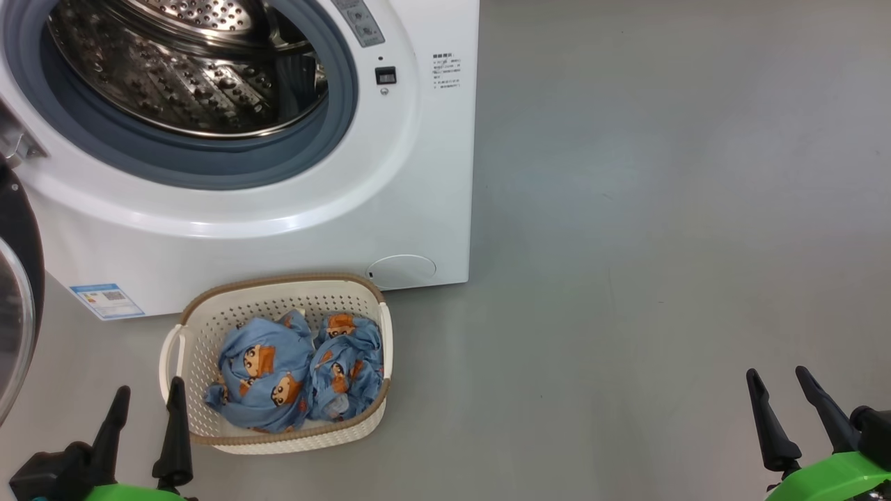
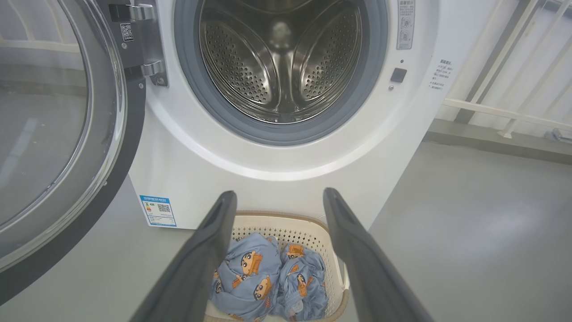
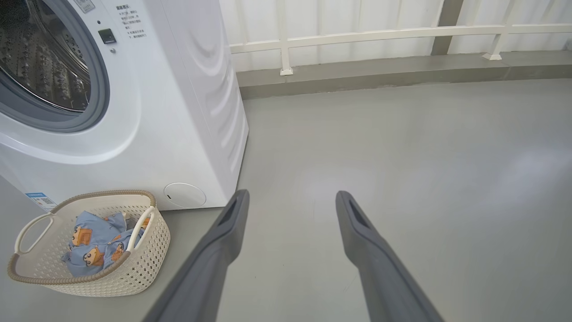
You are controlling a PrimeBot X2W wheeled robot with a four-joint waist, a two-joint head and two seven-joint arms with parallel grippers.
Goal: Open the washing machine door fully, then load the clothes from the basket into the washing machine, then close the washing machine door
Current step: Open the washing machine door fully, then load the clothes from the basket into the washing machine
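The white washing machine [image 1: 230,229] stands at the upper left, its steel drum bare inside the grey gasket [image 2: 286,129]. Its door [image 2: 58,134], black-rimmed with a glass bowl, hangs swung wide open on the left; in the head view the door [image 1: 17,313] is cut by the left edge. On the floor in front sits the cream basket [image 1: 209,327] with the light-blue clothes [image 1: 292,372] in it. My left gripper [image 1: 150,393] is open just left of the basket, and in its wrist view my left gripper [image 2: 279,197] points over the clothes [image 2: 268,277]. My right gripper [image 1: 779,376] hangs open over bare floor, far right of the basket [image 3: 147,255].
Grey floor [image 1: 661,209] stretches to the right of the machine. A white railing [image 3: 371,36] on a low kerb runs along the wall behind it. A blue label sticker [image 1: 106,300] sits low on the machine's front.
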